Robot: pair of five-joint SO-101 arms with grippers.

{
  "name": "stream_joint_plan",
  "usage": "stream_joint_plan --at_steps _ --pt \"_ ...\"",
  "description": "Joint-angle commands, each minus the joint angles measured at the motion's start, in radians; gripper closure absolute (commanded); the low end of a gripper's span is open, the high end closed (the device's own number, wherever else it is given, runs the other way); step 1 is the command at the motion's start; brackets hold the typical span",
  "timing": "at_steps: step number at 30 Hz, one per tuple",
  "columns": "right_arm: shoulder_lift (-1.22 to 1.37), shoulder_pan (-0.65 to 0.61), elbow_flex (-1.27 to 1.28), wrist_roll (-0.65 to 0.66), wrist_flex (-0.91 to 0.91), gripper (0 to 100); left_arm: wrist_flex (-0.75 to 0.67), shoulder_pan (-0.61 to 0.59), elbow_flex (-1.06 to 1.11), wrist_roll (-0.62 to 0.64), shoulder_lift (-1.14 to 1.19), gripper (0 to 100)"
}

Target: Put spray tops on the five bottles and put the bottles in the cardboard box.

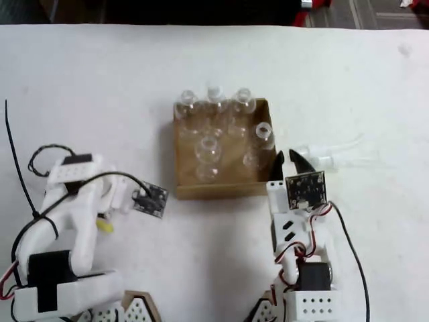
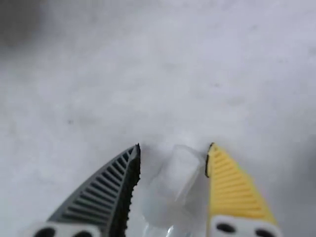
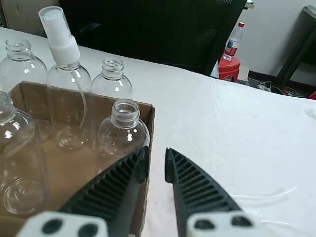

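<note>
Although all five bottles [image 1: 209, 144] stand inside the cardboard box [image 1: 214, 190] at the middle of the tabletop [image 1: 100, 80], just one wears a white spray top [image 3: 58, 32]: the capped bottle [image 3: 69, 98] midway along the far wall. The other four have bare necks. Loose spray tops [image 1: 325, 157] lie just right of the box, pale against the white surface, so their number is hard to count. The right gripper [image 3: 155, 155] sits at the box's near right corner, its jaws a narrow slit apart with nothing between them. Over at the near left, the left gripper [image 2: 174, 146] seems open around a clear plastic piece [image 2: 175, 182] — likely a spray top, though it is blurred and cut off at the frame's edge. The arm's own body covers most of that gripper from above. The bottles look light, thin-walled and slick, and would tip easily; the neck or just under the shoulder is the safer hold. The tops are best taken by the stiff collar — their thin dip tubes would flex.
</note>
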Motion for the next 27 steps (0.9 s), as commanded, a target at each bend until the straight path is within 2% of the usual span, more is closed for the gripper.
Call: stream_joint_plan --at_steps 1,15,20,27 --pt "-0.004 -0.008 0.008 0.012 -0.013 95.2 -0.083 -0.007 0.020 -0.012 -0.041 79" --pt "-0.004 -0.008 0.008 0.014 -0.013 95.0 -0.094 -0.045 0.018 -0.014 -0.041 79" --pt "-0.004 -0.008 0.008 0.014 -0.013 95.0 -0.078 -0.094 0.014 -0.095 -0.044 79" --pt "-0.004 -0.008 0.008 0.014 -0.013 95.0 -0.126 -0.099 0.017 -0.098 -0.041 79"
